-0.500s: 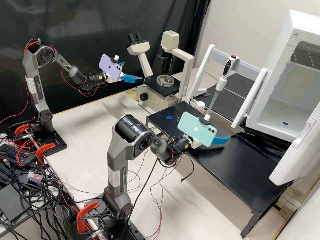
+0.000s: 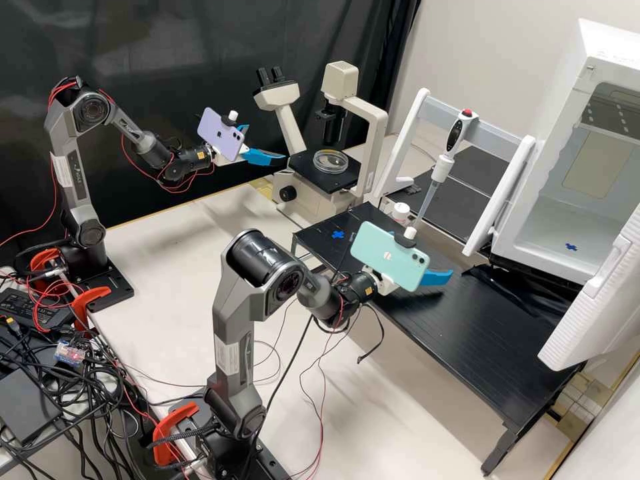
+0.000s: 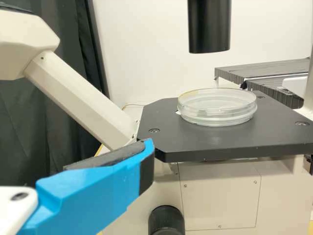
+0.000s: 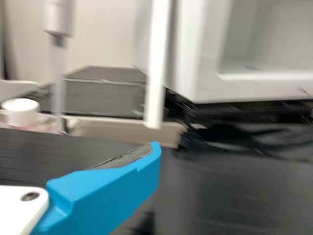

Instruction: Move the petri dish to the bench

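Observation:
The clear petri dish (image 2: 331, 161) lies flat on the microscope's black stage (image 2: 308, 168); in the left wrist view the lidded dish (image 3: 217, 106) stands clear of my finger. My left gripper (image 2: 267, 143) is held open just beside the stage, its two blue fingers apart; in the left wrist view one finger of this gripper (image 3: 144, 159) is below the stage's near corner. My right gripper (image 2: 437, 279) is over the black bench (image 2: 480, 327), partly behind its phone. In the right wrist view, this gripper (image 4: 154, 156) has one blue finger in sight, holding nothing; it looks open.
A blue cross (image 2: 338, 235) marks the bench's far end, near a white-capped bottle (image 2: 400, 212). Behind the bench, a pipette (image 2: 441, 167) hangs on a white stand (image 2: 497, 193). An open white chamber (image 2: 547, 233) stands at the right, its door (image 2: 593, 300) jutting over the bench.
My right gripper and its phone have shifted slightly to the left in the high view, and that arm's upper part with them. The left arm and the dish stay where they were.

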### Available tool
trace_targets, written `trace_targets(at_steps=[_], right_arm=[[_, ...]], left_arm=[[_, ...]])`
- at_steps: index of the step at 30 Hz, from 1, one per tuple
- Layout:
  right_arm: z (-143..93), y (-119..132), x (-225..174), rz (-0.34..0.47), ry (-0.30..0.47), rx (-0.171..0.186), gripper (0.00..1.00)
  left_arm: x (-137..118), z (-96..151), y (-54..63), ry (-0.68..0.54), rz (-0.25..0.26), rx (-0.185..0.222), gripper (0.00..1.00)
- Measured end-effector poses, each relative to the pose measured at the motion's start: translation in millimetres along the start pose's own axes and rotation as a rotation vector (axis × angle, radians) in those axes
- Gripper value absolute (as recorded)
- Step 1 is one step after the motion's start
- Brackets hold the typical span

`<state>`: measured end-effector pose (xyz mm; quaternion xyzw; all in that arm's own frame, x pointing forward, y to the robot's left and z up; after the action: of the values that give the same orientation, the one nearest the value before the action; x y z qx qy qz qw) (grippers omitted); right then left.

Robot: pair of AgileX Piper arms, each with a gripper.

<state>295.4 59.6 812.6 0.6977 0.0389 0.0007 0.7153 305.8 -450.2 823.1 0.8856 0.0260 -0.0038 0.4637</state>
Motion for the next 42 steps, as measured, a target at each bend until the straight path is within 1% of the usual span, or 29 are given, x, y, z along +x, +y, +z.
trace_targets(at_steps=[2, 4, 5, 9, 12, 13, 14, 16, 17, 18, 20, 23, 24, 27, 33, 34, 38, 39, 41, 42], right_arm=[[-8, -2, -2, -0.005, 0.025, -0.007, 1.0], [-17, -6, -4, -0.008, 0.045, -0.003, 1.0], [-25, -9, -6, -0.019, 0.072, -0.011, 1.0], [-44, -19, -11, -0.051, 0.146, -0.06, 1.0], [-65, -28, -12, -0.06, 0.192, -0.077, 1.0], [-76, -32, -12, -0.067, 0.226, -0.095, 1.0], [-81, -34, -12, -0.07, 0.245, -0.106, 1.0], [-97, -40, -13, -0.081, 0.295, -0.138, 1.0], [-108, -43, -12, -0.085, 0.319, -0.144, 1.0], [-115, -46, -11, -0.092, 0.324, -0.144, 1.0], [-132, -52, -8, -0.097, 0.36, -0.149, 1.0], [-151, -63, -6, -0.119, 0.406, -0.187, 1.0], [-155, -68, -4, -0.136, 0.406, -0.198, 1.0], [-175, -80, 12, -0.157, 0.403, -0.194, 1.0], [-197, -107, 41, -0.257, 0.381, -0.244, 1.0], [-200, -110, 47, -0.267, 0.372, -0.243, 1.0], [-208, -118, 67, -0.297, 0.334, -0.201, 1.0], [-211, -117, 74, -0.306, 0.321, -0.184, 1.0], [-215, -120, 86, -0.32, 0.302, -0.17, 1.0], [-217, -122, 94, -0.325, 0.291, -0.156, 1.0]], left_arm=[[0, 0, 0.0, 0.0, 0.0, 0.0, 1.0], [0, 0, 0.0, 0.0, 0.0, 0.0, 1.0], [0, 0, 0.0, 0.0, 0.0, 0.0, 1.0], [0, 0, 0.0, 0.0, 0.0, 0.0, 1.0], [0, 0, 0.0, 0.0, 0.0, 0.0, 1.0], [0, 0, 0.0, 0.0, 0.0, 0.0, 1.0], [0, 0, 0.0, 0.0, 0.0, 0.0, 1.0], [0, 0, 0.0, 0.0, 0.0, 0.0, 1.0], [0, 0, 0.0, 0.0, 0.0, 0.0, 1.0], [0, 0, 0.0, 0.0, 0.0, 0.0, 1.0], [0, 0, 0.0, 0.0, 0.0, 0.0, 1.0], [0, 0, 0.0, 0.0, 0.0, 0.0, 1.0], [0, 0, 0.0, 0.0, 0.0, 0.0, 1.0], [0, 0, 0.0, 0.0, 0.0, 0.0, 1.0], [0, 0, 0.0, 0.0, 0.0, 0.0, 1.0], [0, 0, 0.0, 0.0, 0.0, 0.0, 1.0], [0, 0, 0.0, 0.0, 0.0, 0.0, 1.0], [0, 0, 0.0, 0.0, 0.0, 0.0, 1.0], [0, 0, 0.0, 0.0, 0.0, 0.0, 1.0], [0, 0, 0.0, 0.0, 0.0, 0.0, 1.0]])
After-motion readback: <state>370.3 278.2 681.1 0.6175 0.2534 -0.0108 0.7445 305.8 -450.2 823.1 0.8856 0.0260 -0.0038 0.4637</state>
